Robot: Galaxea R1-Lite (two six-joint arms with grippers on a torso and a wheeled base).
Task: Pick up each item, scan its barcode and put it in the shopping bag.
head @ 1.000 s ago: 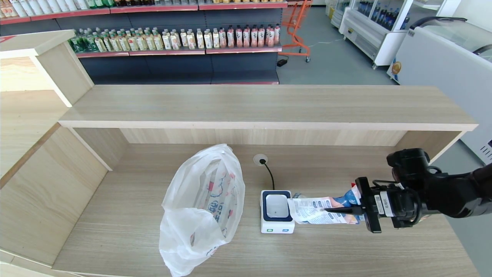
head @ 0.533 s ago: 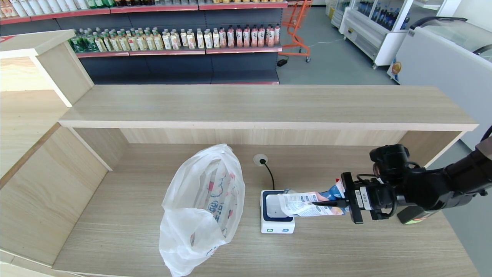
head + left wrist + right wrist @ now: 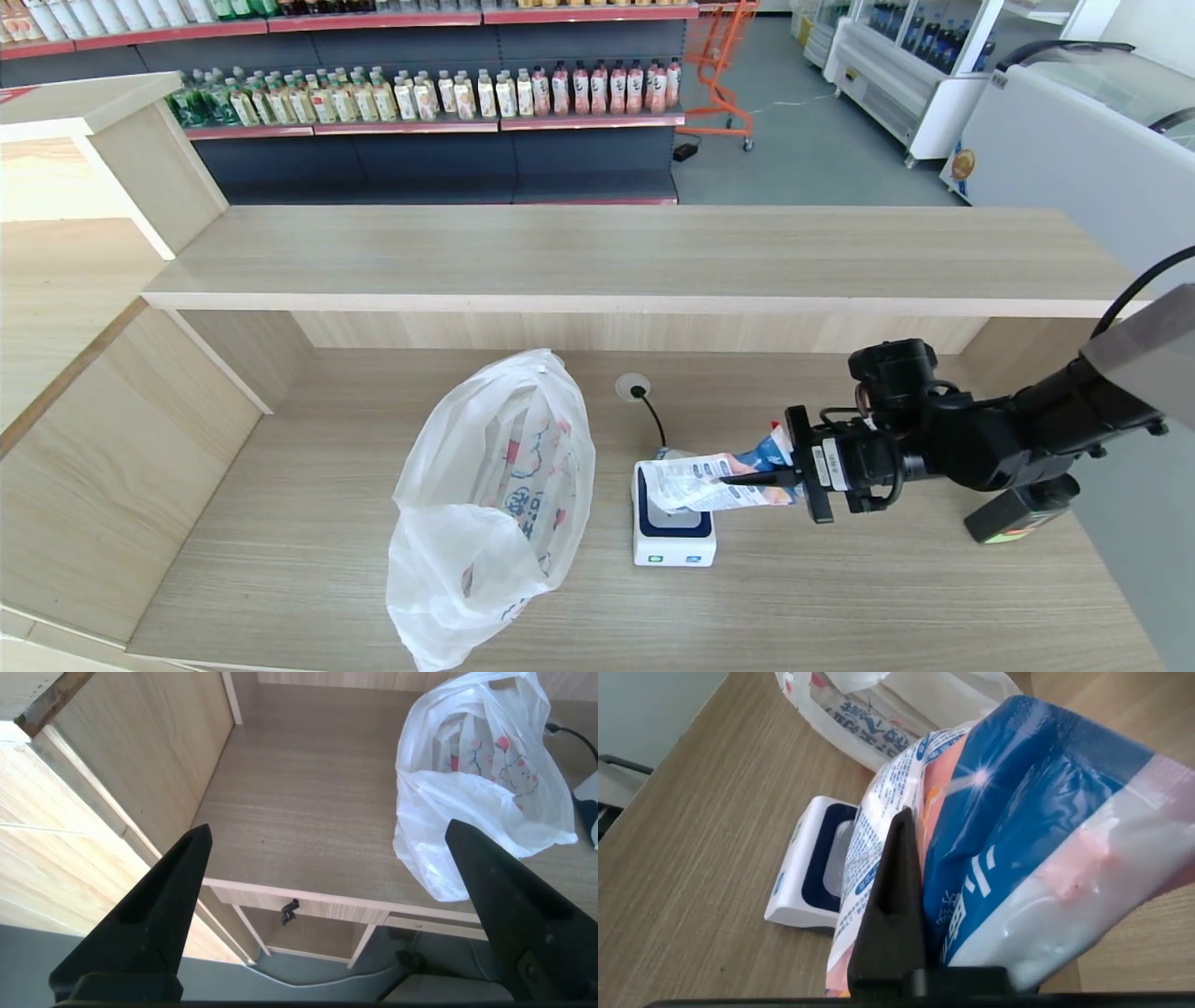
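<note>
Checkout counter (image 3: 840, 597) seen from the head view, with a raised ledge (image 3: 644, 252) along its far side. A white plastic shopping bag (image 3: 495, 504) stands left of centre, mouth open and upward, with red and blue print showing on its wall. Just to its right sits a white scanner (image 3: 674, 532) with a dark-framed window on top; a black cable (image 3: 651, 415) runs from its far side to a round port (image 3: 633, 385) in the counter. A small dark bottle (image 3: 1018, 511) with a green label lies near the right end, below the right arm. Behind the ledge are store shelves of bottles (image 3: 420, 93), an orange cart (image 3: 719, 65) and freezer cabinets (image 3: 1074, 131).

The right gripper (image 3: 742, 478) comes in from the right, jaws closed on the right end of a blue, orange and white packet (image 3: 695, 478). The packet lies with its long axis left to right, roughly level. Its free end points left toward the bag and hangs over the scanner window, covering most of it. Whether it touches the scanner cannot be told. The scanner stands between the gripper and the bag.

Right wrist view: a dark finger (image 3: 896, 905) presses the packet (image 3: 1036, 831), with the scanner (image 3: 817, 873) and bag (image 3: 896, 709) beyond.

Left wrist view: the left gripper (image 3: 329, 835) hangs off the counter's near left corner, jaws spread wide and holding nothing, well apart from the bag (image 3: 486, 784).
</note>
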